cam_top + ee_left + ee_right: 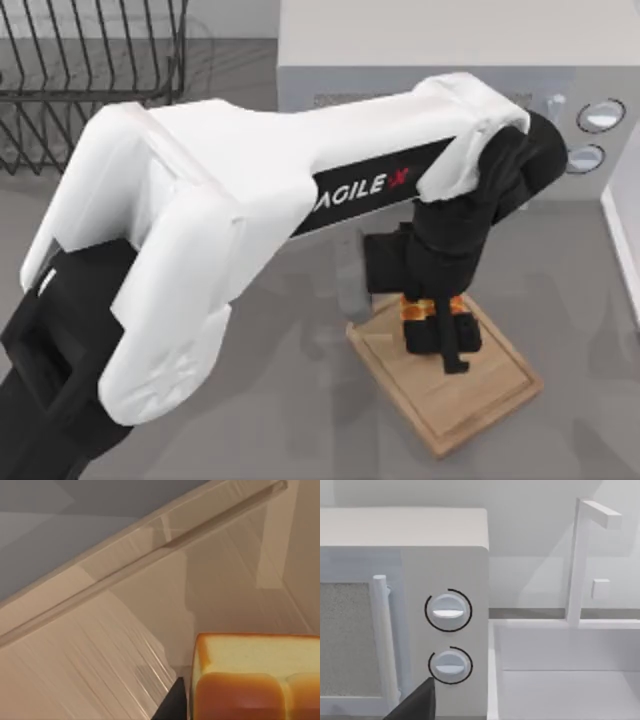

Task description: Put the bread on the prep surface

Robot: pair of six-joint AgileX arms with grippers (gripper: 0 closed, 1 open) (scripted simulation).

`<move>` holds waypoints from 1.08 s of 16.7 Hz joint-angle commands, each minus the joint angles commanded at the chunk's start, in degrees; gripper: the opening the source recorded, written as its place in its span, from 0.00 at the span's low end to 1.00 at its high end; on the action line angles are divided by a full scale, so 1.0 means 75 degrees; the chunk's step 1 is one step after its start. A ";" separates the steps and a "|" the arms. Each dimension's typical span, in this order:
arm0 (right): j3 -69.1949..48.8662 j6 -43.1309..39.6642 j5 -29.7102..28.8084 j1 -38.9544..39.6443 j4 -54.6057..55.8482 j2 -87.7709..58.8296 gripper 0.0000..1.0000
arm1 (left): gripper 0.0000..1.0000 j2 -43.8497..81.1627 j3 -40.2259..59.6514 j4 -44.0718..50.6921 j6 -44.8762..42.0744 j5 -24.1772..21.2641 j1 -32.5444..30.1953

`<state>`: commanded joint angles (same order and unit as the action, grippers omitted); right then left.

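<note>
Left pincer (437, 335): clenched on the bread (432, 306), lower right of frame, over the prep surface (480, 385).
Advice: lower until seated flat, then release.

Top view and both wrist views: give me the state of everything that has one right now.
bread: held in the left gripper, low over the board
cutting board: flat on the counter
microwave: door shut
dish rack: standing at the top view's far left
right gripper: facing the microwave
</note>
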<state>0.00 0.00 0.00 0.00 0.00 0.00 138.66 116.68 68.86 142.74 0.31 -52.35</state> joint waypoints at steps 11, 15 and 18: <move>0.0000 0.0000 0.0000 0.0000 0.0000 0.0000 1.00 | 0.75 0.0000 0.0000 0.0000 0.0000 0.0000 0.0000; 0.0000 0.0000 0.0000 0.0000 0.0000 0.0000 1.00 | 1.00 0.0000 0.0000 0.0000 0.0000 0.0000 0.0000; 0.0000 0.0000 0.0000 0.0000 0.0000 0.0000 1.00 | 1.00 0.0000 0.0000 0.0000 0.0000 0.0000 0.0000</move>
<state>0.00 0.00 0.00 0.00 0.00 0.00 138.66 116.68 68.86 142.74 0.31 -52.35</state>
